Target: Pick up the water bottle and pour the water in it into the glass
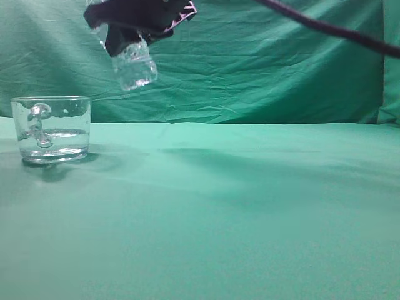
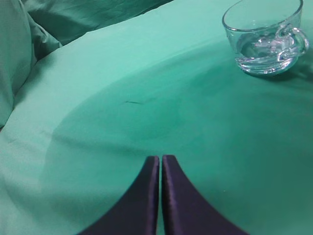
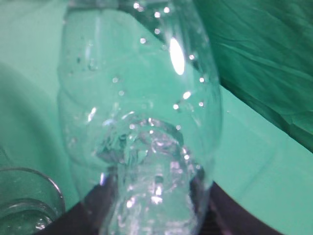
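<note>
The glass (image 1: 51, 129) stands at the left on the green cloth, with water (image 1: 53, 140) filling roughly its lower third. It also shows in the left wrist view (image 2: 264, 41) and at the lower left corner of the right wrist view (image 3: 24, 200). My right gripper (image 1: 134, 22) is shut on the water bottle (image 1: 134, 62) and holds it tilted in the air, above and just right of the glass. The bottle fills the right wrist view (image 3: 142, 98), wet inside, gripped between the dark fingers (image 3: 151, 210). Its neck is hidden. My left gripper (image 2: 160, 159) is shut and empty over the cloth.
Green cloth covers the table (image 1: 237, 206) and hangs as a backdrop (image 1: 262, 62). A dark cable (image 1: 331, 28) crosses the top right. A shadow darkens the cloth near the left gripper.
</note>
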Available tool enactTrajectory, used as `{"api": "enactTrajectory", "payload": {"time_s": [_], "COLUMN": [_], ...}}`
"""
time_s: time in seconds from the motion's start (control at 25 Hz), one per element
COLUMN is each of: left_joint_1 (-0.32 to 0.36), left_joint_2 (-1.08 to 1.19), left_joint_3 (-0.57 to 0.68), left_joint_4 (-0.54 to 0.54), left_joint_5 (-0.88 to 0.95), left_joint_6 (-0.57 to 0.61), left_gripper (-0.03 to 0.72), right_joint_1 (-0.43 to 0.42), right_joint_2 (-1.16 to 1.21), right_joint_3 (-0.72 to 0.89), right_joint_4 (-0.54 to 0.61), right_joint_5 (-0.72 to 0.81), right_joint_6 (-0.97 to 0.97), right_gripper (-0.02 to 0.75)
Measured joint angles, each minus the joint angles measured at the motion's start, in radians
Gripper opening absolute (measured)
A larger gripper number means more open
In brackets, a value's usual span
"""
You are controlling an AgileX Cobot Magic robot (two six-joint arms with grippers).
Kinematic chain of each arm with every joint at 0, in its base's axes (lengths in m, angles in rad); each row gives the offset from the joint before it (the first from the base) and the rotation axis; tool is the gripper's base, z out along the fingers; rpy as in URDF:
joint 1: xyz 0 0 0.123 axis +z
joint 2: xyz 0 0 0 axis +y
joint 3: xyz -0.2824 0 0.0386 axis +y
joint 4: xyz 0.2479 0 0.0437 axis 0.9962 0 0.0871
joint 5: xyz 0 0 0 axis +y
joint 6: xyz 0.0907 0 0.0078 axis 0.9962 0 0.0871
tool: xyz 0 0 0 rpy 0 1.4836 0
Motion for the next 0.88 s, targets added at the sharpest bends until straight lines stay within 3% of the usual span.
{"api": "enactTrajectory", "payload": {"time_s": [0.36,0.88], "left_joint_1": [0.0,0.0], "left_joint_2": [0.0,0.0], "left_joint_3": [0.0,0.0], "left_joint_4": [0.0,0.0], "left_joint_5": [0.0,0.0], "left_joint_6": [0.0,0.0], "left_gripper": [0.0,0.0], "right_joint_1": [-0.077,-0.415], "right_joint_2": [-0.301,-0.642], "right_joint_3": [0.303,0.69], "right_joint_4": [-0.007,-0.018], "right_joint_5": [-0.078,-0.082], "right_joint_6": [0.191,0.212], "right_gripper": [0.262,0.262]}}
